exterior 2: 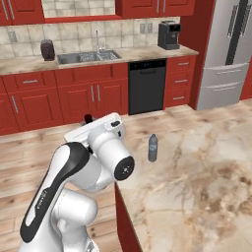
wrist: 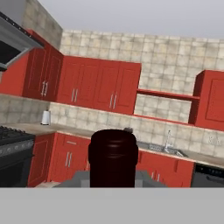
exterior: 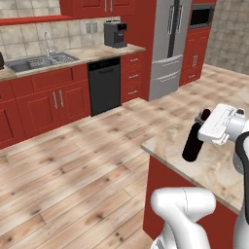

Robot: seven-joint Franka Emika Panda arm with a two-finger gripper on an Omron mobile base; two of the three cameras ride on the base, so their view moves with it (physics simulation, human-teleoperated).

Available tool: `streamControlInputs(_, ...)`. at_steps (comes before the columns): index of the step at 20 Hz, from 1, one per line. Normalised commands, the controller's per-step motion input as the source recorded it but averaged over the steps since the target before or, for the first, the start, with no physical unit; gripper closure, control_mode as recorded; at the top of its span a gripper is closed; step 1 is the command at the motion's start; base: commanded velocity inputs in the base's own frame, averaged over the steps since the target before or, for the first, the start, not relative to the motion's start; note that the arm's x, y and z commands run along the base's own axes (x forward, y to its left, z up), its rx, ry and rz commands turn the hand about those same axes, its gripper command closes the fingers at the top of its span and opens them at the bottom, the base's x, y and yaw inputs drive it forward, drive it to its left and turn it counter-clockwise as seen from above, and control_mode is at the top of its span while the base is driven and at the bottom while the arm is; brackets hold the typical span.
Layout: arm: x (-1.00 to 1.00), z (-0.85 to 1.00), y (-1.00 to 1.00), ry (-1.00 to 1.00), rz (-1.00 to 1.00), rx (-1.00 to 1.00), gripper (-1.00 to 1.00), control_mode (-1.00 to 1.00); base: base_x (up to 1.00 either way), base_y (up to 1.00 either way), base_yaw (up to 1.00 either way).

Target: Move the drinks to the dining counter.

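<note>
The gripper (exterior: 204, 127) is clenched on a tilted black wine bottle (exterior: 193, 141) beside the dining counter, while a water bottle (exterior 2: 153, 148) stands upright near its edge.

Colours noted.
Black wine bottle (exterior: 193, 142); beige-brown marbled dining counter (exterior 2: 197, 187); red cabinets (exterior: 46, 99); clear water bottle (exterior 2: 153, 147), pale label.
</note>
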Motion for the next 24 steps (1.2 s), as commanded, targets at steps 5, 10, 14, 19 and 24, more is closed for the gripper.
streamControlInputs(5, 0.0, 0.0, -0.41, 0.02, -0.11, 0.0, 1.0, -1.0, 0.0, 0.0, 0.0)
streamControlInputs(10, 0.0, 0.0, -0.4, 0.01, -0.14, 0.0, 1.0, -1.0, 0.0, 0.0, 0.0)
streamControlInputs(14, 0.03, -0.06, -0.39, 0.06, -0.15, 0.0, 1.0, -1.0, 0.0, 0.0, 0.0)
streamControlInputs(19, 0.03, -0.22, -0.46, 0.03, -0.14, 0.0, 1.0, -1.0, 0.0, 0.0, 0.0)
streamControlInputs(24, 0.15, -0.24, -0.38, 0.0, -0.08, 0.0, 1.0, -1.0, 0.0, 0.0, 0.0)
